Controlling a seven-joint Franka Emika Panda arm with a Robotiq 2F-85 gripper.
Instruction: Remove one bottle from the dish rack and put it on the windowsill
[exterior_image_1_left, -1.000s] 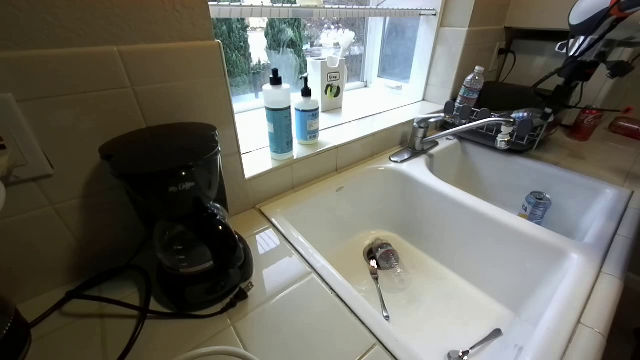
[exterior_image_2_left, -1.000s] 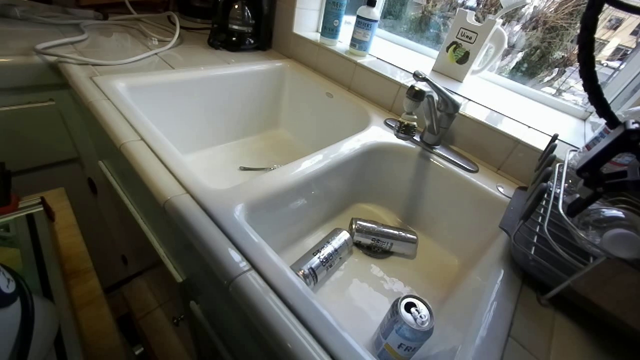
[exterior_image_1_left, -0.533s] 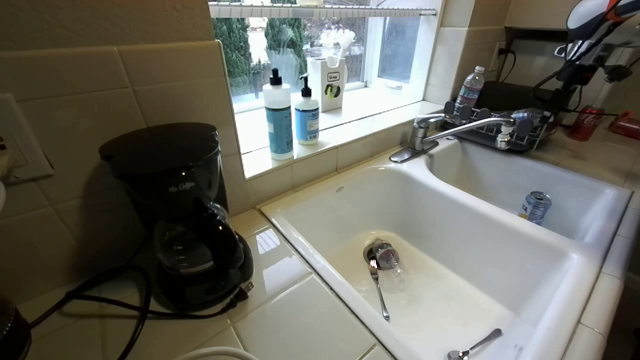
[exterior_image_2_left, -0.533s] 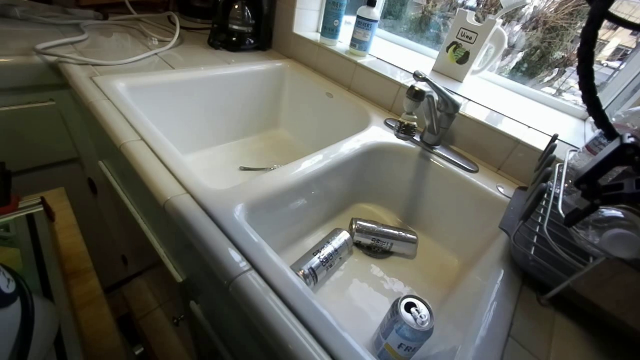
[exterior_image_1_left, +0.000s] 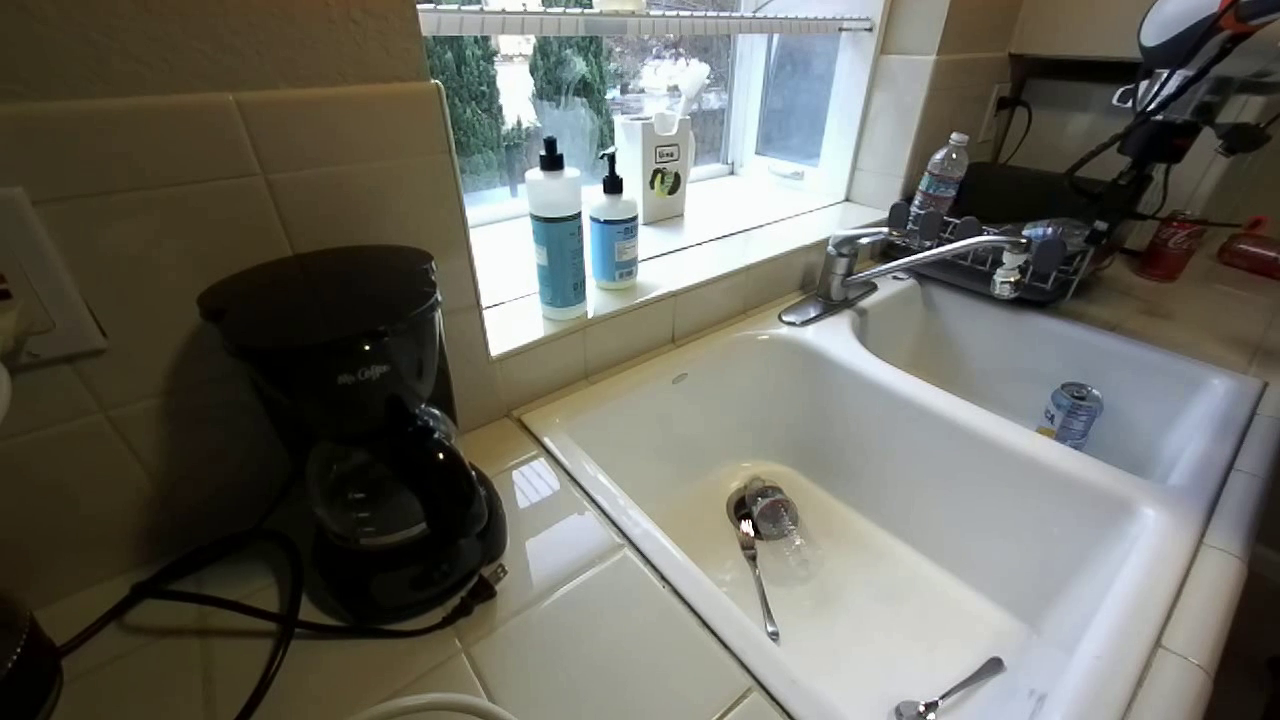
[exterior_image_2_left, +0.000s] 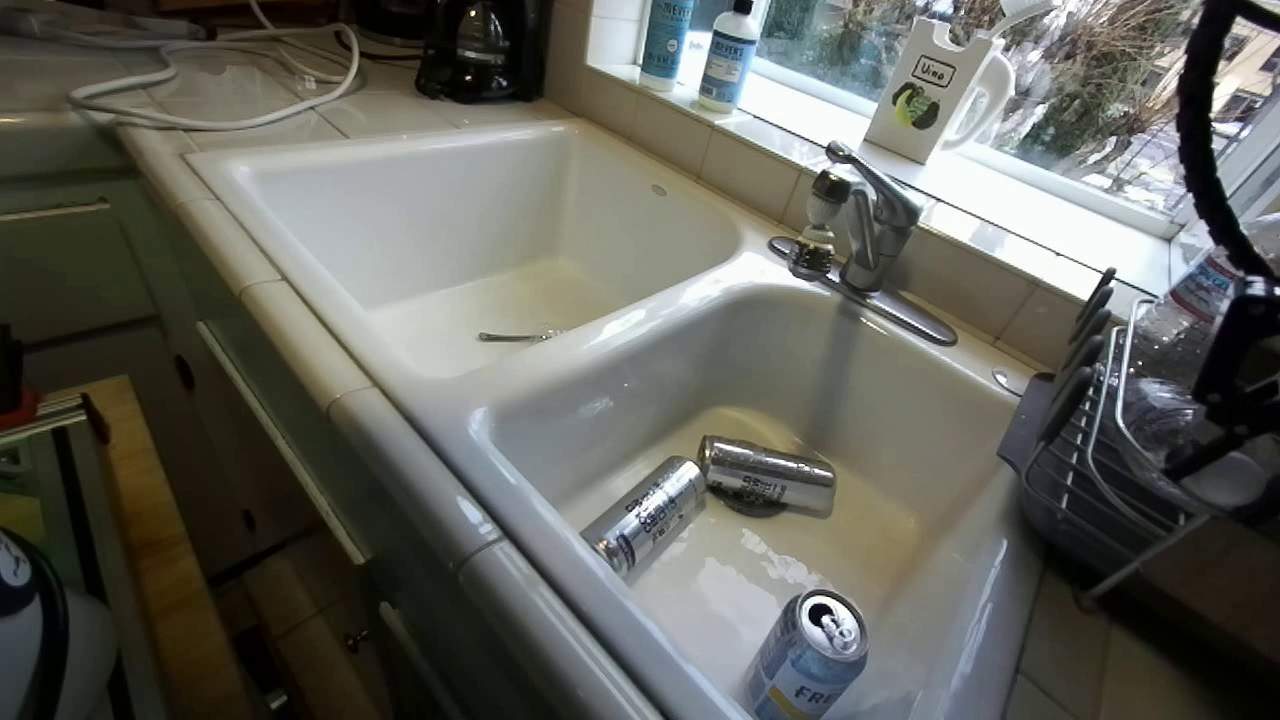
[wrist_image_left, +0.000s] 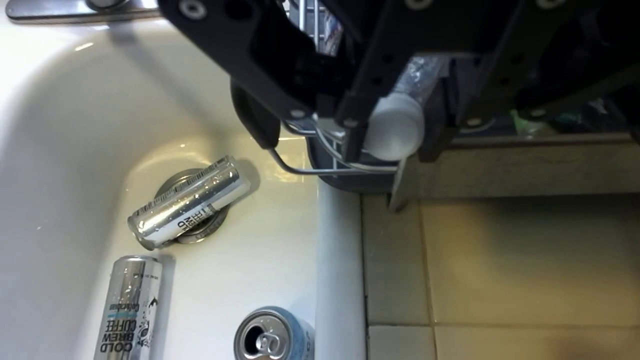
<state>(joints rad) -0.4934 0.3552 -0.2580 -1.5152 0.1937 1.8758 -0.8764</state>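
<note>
In the wrist view, the fingers of my gripper (wrist_image_left: 393, 145) stand on either side of the white cap of a clear bottle (wrist_image_left: 421, 77), shut on it near the neck. The bottle lies tilted in the dish rack (wrist_image_left: 345, 182), its body mostly hidden behind the gripper. The dark rack (exterior_image_2_left: 1045, 505) stands at the right of an exterior view, with my gripper (exterior_image_2_left: 1230, 425) low over it, partly cut off by the frame edge. The white windowsill (exterior_image_1_left: 735, 255) runs along the window's foot in both exterior views.
A taller labelled bottle (exterior_image_1_left: 940, 182) leans upright in the rack. The faucet (exterior_image_2_left: 875, 230) stands between rack and sill. On the sill are a white jug (exterior_image_1_left: 660, 170) and two soap bottles (exterior_image_1_left: 556, 240). A can (exterior_image_2_left: 808, 655) and two silver cans are in the near basin.
My gripper has shifted lower and slightly right in an exterior view. Its fingers have closed in around the bottle.
</note>
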